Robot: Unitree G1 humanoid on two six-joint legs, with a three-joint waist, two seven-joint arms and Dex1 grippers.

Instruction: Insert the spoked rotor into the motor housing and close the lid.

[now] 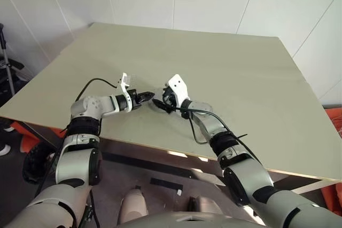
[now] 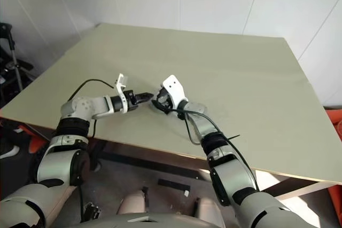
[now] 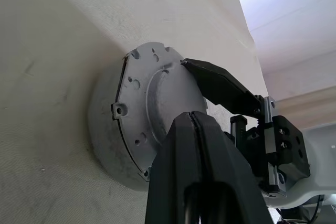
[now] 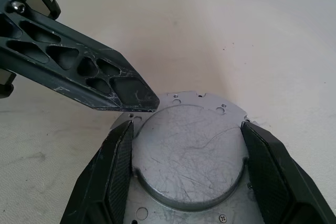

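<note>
A round grey metal lid (image 4: 189,145) with a raised centre and small screw holes lies on top of the motor housing (image 3: 102,129), whose grey side wall rests on the table. My right gripper (image 4: 186,129) is shut on the lid, one finger on each side of the raised centre. My left gripper (image 4: 144,100) is shut with nothing in it, and its tip touches the lid's rim beside the right gripper's finger. In the head views the left gripper (image 1: 148,97) and right gripper (image 1: 163,102) meet near the table's front middle. The spoked rotor is hidden.
The beige table (image 1: 240,68) spreads wide to the back and to both sides of the grippers. Its front edge (image 1: 160,148) runs close below them. A dark stand (image 1: 6,68) is off the left side, and something orange (image 1: 334,118) lies off the right.
</note>
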